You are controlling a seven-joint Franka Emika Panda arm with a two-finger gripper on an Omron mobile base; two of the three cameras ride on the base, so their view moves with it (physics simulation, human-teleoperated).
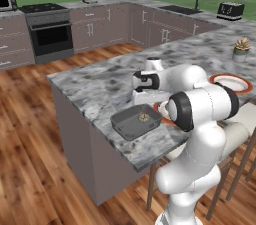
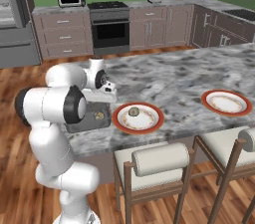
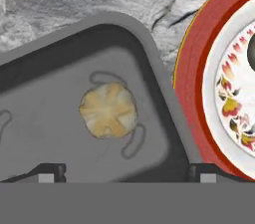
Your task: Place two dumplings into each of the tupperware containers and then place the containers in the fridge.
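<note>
One table (image 1: 100, 89), grey marbled top, carrying all task items near its front edge. Standing far left in the right base view: fridge (image 2: 15, 24), grey. Sitting on the table near the front edge: tupperware container (image 1: 134, 123), grey, low-walled, just beside the red-rimmed plate (image 2: 138, 117) and meeting its edge in the hand view. Lying farther right along the table, well apart: second red-rimmed plate (image 2: 226, 102). Hovering directly over the container: gripper (image 3: 127, 170), pointing down, fingertips (image 3: 50, 173) spread wide at either side of the hand view, gripping nothing. Resting inside the container: first dumpling (image 3: 108, 110), tan with a pale crossed top, lying on the container floor toward the side nearest the plate, touching neither fingertip. Sitting on the near plate, close to its middle: second dumpling (image 2: 133, 112), darker and mottled. Showing as a dark sliver at the right edge of the hand view: possibly that same dumpling, too cropped for telling. Standing at the far right of the table in the left base view: small potted plant (image 1: 242, 48). Tucking under the table edge on the robot's side: stools (image 2: 159, 166) with pale cushions.
</note>
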